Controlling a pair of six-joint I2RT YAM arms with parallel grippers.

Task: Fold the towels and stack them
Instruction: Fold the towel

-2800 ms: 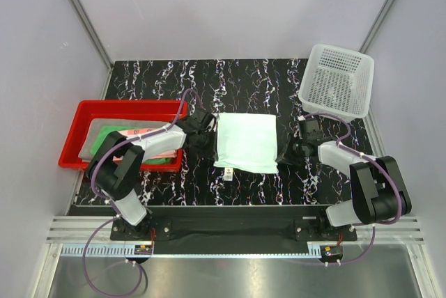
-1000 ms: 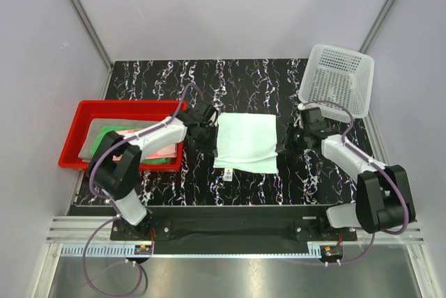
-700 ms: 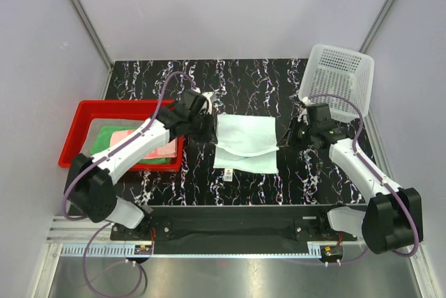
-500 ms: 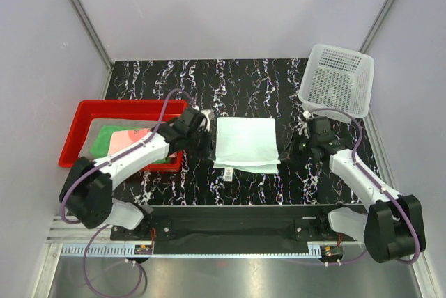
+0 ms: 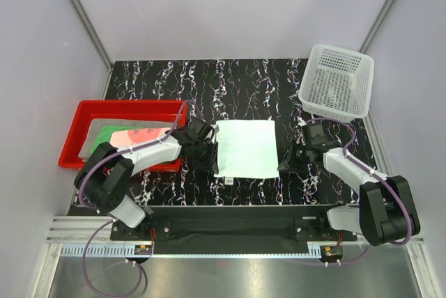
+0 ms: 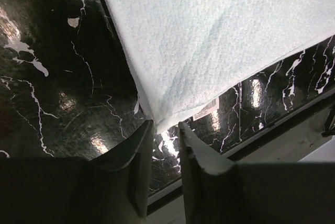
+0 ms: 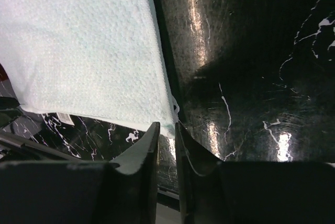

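**Mint towel folded flat at bench centre; both jaws eased off its near corners**

Step in hand, by my judgement: clearing the arms from a completed fold.

- Left gripper [image 6: 165,130] sits at the 7 o'clock corner of the pale mint towel [image 5: 245,148]. Its jaws stand narrowly apart. The corner lies at their tips and, as far as I can see, is not pinched.
- The towel lies flat at the centre of the bench [image 5: 174,79]. The left wrist view shows layered edges at the corner. A small label [image 5: 228,179] pokes out at the towel's 6 o'clock edge.
- Right gripper [image 7: 166,130] sits at the 5 o'clock corner, jaws likewise slightly parted, with the cloth edge at the tips.

To do this well I would spread both jaws fully before moving. I would then draw each arm outward and up, away from the cloth, so no fingertip drags a layer. The top edges should be checked for squareness before the next fold or lift.

Count, left to right:
- Red tray [image 5: 77,138] at 9 o'clock: one.
- Towels in it: bright green [image 5: 104,134] one, salmon-pink [image 5: 136,134] one, and a grey edge [image 5: 91,145] beneath, probably one. The left arm hides part of the tray.
- Mint towel: one.
- Grippers: two.
- White basket [image 5: 334,106] at 2 o'clock: one.
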